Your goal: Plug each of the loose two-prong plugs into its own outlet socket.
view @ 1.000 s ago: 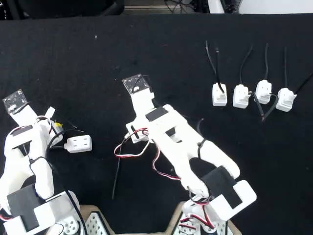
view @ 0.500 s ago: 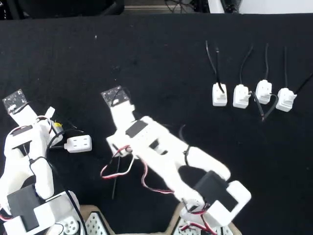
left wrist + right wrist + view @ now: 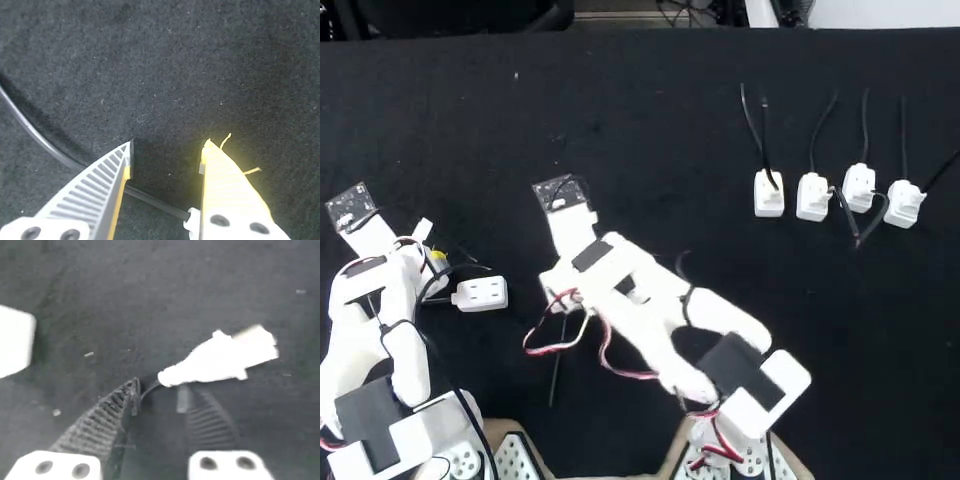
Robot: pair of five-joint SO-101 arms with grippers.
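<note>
From above, the table [image 3: 650, 90] was covered in soft black cloth. The left arm [image 3: 380, 300], made of smooth white plastic, stood at the near left corner. Just beside it lay a small white outlet socket [image 3: 480, 293], a boxy block with round corners and little holes on top. The right arm [image 3: 640, 300], white too, leaned across the middle, with loopy red and white wires [image 3: 555, 335] hanging off it. A thin black cord [image 3: 557, 365] lay on the cloth next to those wires. Far over on the other side sat a row of four white pieces [image 3: 812, 197], each with its own thin black line (plugs or sockets, it was hard to tell).

In the left wrist view, the left claw [image 3: 169, 145] was about half open and held nothing. One pointy finger was white with ridges, and the other was yellowish and smooth. A black wire [image 3: 30, 129] ran over the fuzzy cloth and passed under the gap.

In the right wrist view, the right claw [image 3: 159, 390] was open too, with nothing in it. Its fingers were dark and ribbed. A white plug [image 3: 220, 360], lumpy with a flat end, lay just past the fingertips.
</note>
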